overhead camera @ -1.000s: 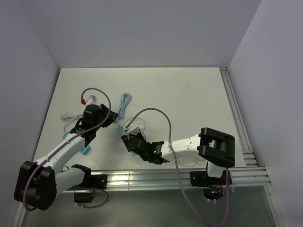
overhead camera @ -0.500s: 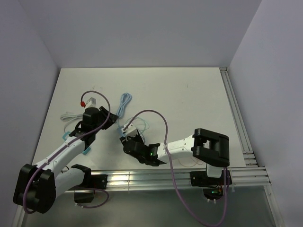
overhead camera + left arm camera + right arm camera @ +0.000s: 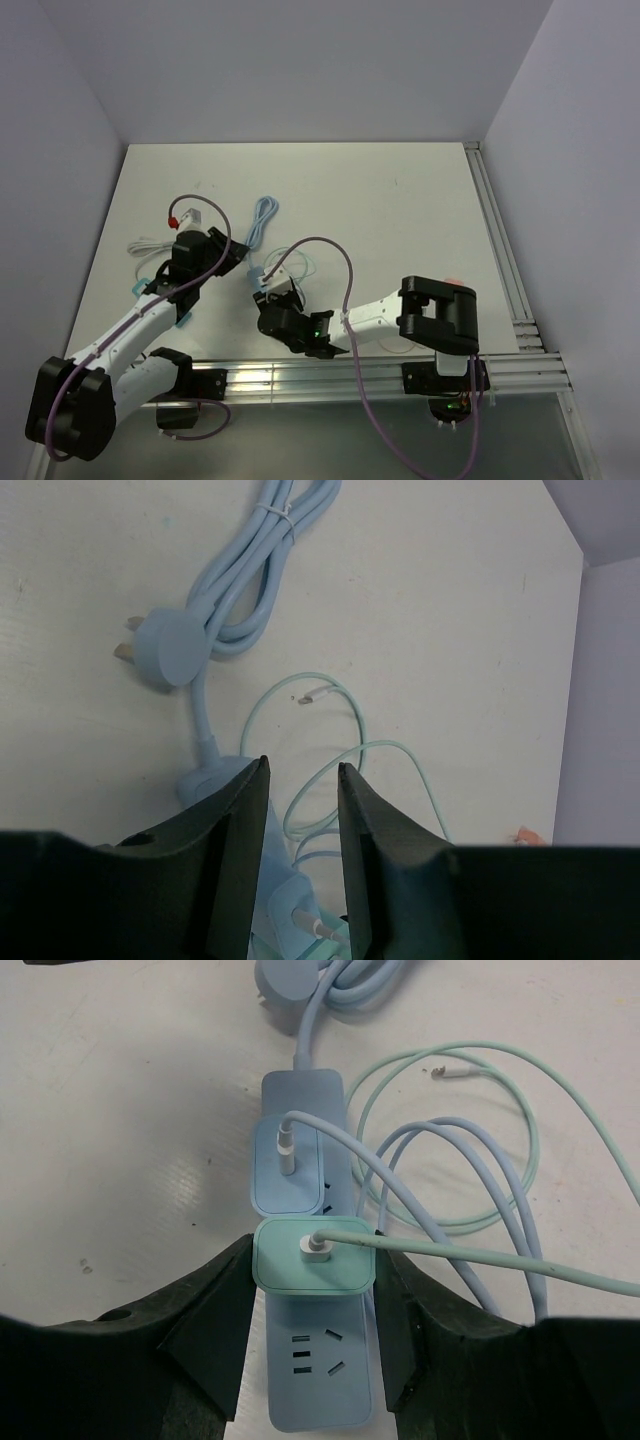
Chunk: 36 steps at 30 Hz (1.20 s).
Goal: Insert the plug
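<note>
My left gripper (image 3: 303, 770): narrow gap, nothing held, over white surface (image 3: 450, 630) by end of pale blue power strip (image 3: 205, 780). My right gripper (image 3: 312, 1255): clamped on mint-green square plug adapter (image 3: 340, 1265), sitting on strip mid-length.

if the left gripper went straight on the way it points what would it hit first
Most likely the thin mint cable looped just beyond the left gripper; the blue plug lies farther off to one side. Depth is unclear.
</note>
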Motion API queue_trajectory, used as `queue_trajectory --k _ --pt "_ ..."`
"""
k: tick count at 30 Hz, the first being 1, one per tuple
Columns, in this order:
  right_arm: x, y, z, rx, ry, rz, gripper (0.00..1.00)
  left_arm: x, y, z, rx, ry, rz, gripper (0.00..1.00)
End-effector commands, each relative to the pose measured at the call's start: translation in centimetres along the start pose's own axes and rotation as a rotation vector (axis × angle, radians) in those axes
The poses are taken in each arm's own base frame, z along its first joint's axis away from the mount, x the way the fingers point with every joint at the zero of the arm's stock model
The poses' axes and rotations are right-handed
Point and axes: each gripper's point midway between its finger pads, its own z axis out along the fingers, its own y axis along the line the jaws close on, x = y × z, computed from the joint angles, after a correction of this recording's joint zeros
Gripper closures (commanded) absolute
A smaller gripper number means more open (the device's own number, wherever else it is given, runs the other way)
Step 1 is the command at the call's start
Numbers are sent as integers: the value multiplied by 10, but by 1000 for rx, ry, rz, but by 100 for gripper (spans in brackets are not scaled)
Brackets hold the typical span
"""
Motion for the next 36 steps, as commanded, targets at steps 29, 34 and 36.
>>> queue_trajectory --k 29,34,36 --pt "174 -5 -27 -115 495 -210 100 -5 -16 -25 89 -26 -19 61" --pt "183 -16 -31 -162 529 -114 100 -4 -19 -26 100 -19 -20 61" --pt "181 -22 -29 -144 529 -104 100 -4 -19 -26 103 -18 -24 61"
